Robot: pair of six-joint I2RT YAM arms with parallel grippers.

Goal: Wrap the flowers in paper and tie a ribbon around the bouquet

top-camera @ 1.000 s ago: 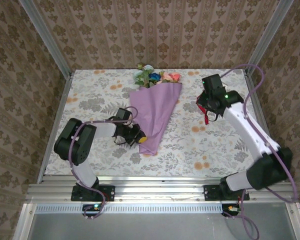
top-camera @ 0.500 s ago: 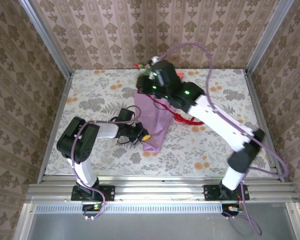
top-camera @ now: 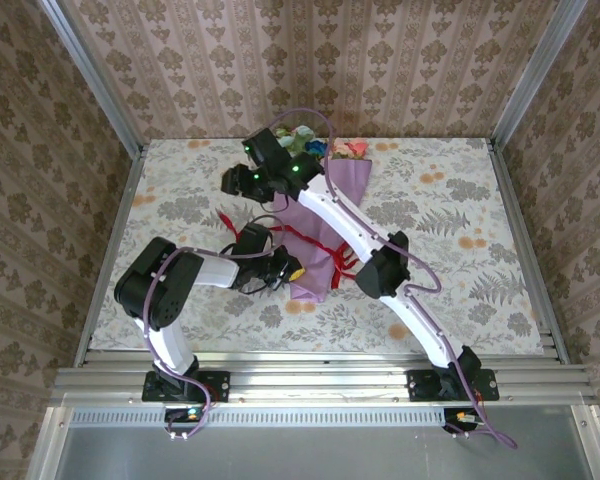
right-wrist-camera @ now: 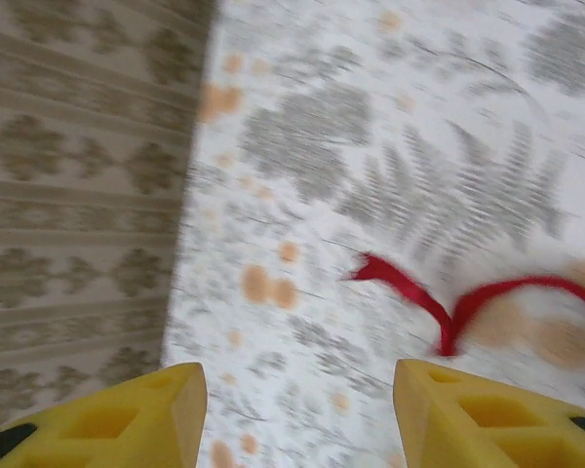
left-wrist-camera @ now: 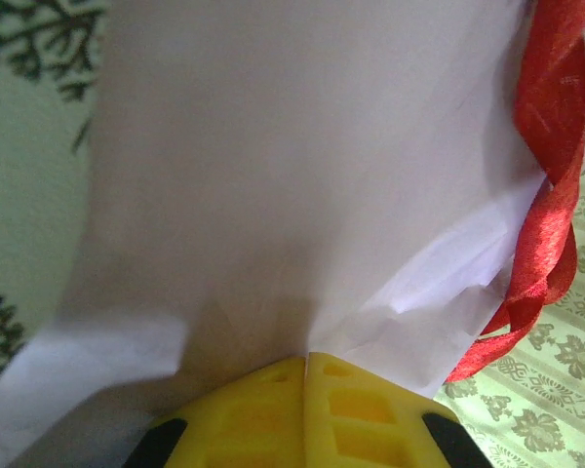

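The bouquet (top-camera: 315,225) lies on the tablecloth as a lilac paper cone, with its flowers (top-camera: 315,150) at the far wide end. My left gripper (top-camera: 284,270) is shut on the cone's narrow near end; in the left wrist view its yellow fingers (left-wrist-camera: 361,409) pinch the paper (left-wrist-camera: 273,175). The red ribbon (top-camera: 320,246) crosses the cone's lower part, and one end trails to the left (top-camera: 225,216). It also runs beside the paper (left-wrist-camera: 546,195). My right gripper (top-camera: 230,182) hovers far left of the bouquet, open and holding nothing, with a ribbon end (right-wrist-camera: 419,292) on the cloth ahead of it.
The right arm (top-camera: 350,215) stretches diagonally over the bouquet. The floral tablecloth (top-camera: 460,250) covers the table, with patterned walls (top-camera: 380,70) and metal corner posts around it. The left wall (right-wrist-camera: 68,195) stands close to my right gripper.
The right arm swung from the right side across the bouquet to the far left, drawing the ribbon over the cone. The ribbon no longer hangs from it. The left gripper kept its hold.
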